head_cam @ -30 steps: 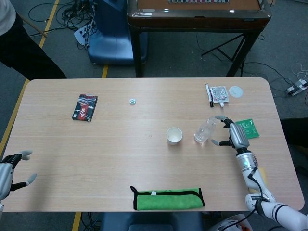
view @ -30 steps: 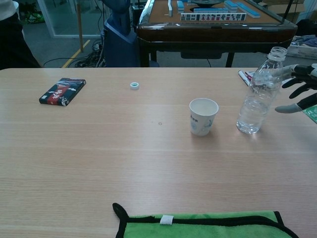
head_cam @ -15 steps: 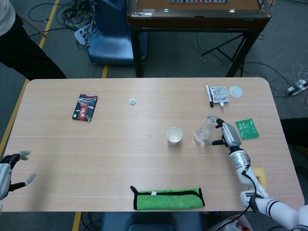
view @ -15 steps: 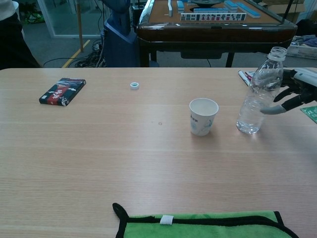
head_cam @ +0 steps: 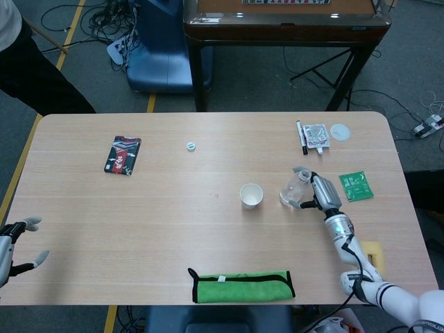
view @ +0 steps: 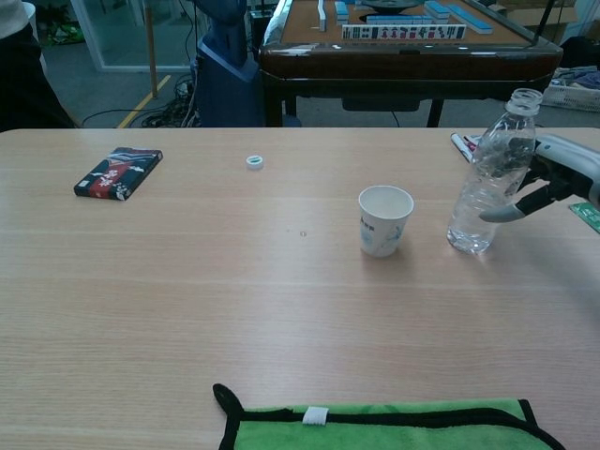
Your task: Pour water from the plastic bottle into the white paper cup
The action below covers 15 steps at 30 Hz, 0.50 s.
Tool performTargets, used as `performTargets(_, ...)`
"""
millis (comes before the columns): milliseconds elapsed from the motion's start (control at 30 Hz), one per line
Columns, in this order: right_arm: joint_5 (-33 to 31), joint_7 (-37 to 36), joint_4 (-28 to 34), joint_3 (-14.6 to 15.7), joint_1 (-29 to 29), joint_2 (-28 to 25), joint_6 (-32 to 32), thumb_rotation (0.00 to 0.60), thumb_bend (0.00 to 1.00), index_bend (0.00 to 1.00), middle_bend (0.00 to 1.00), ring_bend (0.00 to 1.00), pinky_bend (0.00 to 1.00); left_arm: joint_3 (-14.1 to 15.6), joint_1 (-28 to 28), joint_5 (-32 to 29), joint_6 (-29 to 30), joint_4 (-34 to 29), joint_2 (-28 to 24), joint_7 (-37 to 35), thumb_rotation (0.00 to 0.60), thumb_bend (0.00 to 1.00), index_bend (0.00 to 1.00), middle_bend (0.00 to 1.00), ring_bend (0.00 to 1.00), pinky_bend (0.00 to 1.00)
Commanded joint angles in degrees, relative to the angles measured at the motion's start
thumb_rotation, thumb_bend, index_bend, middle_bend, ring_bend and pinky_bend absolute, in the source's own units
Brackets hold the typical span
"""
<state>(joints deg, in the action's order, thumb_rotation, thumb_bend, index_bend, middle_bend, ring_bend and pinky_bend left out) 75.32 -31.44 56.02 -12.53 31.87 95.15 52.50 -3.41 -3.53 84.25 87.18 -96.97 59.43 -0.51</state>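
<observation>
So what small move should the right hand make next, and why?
Probably close its fingers around the clear plastic bottle. The right hand is at the bottle's side, fingers apart, no firm grip visible; the bottle stands upright, uncapped, beside the white paper cup.

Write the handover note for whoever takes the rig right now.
Right hand: fingers around the plastic bottle, touching it or nearly so; firm grip not clear.
Left hand: open, at the table's near left edge, holding nothing.
Bottle: upright on the table, uncapped, right of the white paper cup. Its cap lies far off to the left.
Done: cap off, hand at bottle.
Left: secure the grip, lift, tilt over the cup, pour.
</observation>
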Motion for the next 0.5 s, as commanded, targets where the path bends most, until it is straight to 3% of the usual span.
performTargets(33,-0.08,0.1,-0.5,0.05,0.3,0.46,-0.25,0.6,0.0,0.21,0.24,0.19,0.32,-0.02,0.05,-0.05,0.03,-0.02,-0.07,-0.08,0.6,0.14,0.3,0.4,0.36,0.68)
performTargets(500,0.31,0.97,-2.73,0.45,1.27,2.3,-0.21,0.6,0.0,0.24,0.3,0.19,0.32,0.03,0.3,-0.43,-0.16,-0.14,-0.32,-0.42,0.6,0.14,0.31,0.4,0.36,0.68)
